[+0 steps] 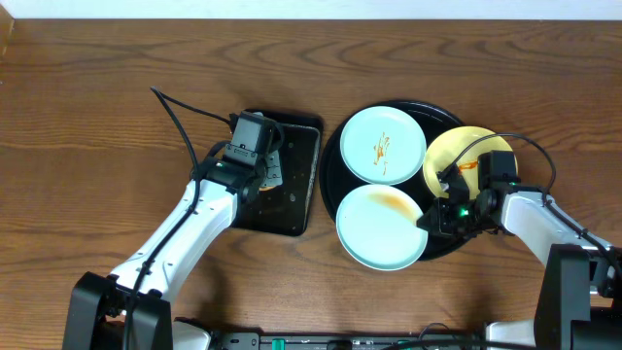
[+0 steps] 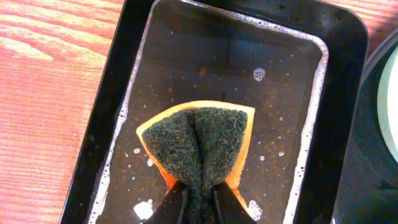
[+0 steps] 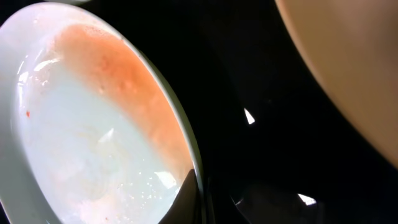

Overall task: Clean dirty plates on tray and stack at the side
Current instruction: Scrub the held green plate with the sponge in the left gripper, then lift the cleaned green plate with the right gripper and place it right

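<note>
Rim of the near mint plate [image 1: 381,227] is gripped between the right fingers [image 3: 188,196], closed to its thickness. The plate, smeared orange, lies at the round tray's [image 1: 442,115] front edge. A folded sponge [image 2: 198,142] is clamped tight in the left fingers [image 2: 166,210] above the soapy rectangular tray [image 2: 348,74] on the desk [image 1: 97,117].

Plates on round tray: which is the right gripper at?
The near mint-blue plate, smeared orange film; right gripper at its rim. The far mint-blue plate has thin streaks; the yellow plate differs in colour.
</note>
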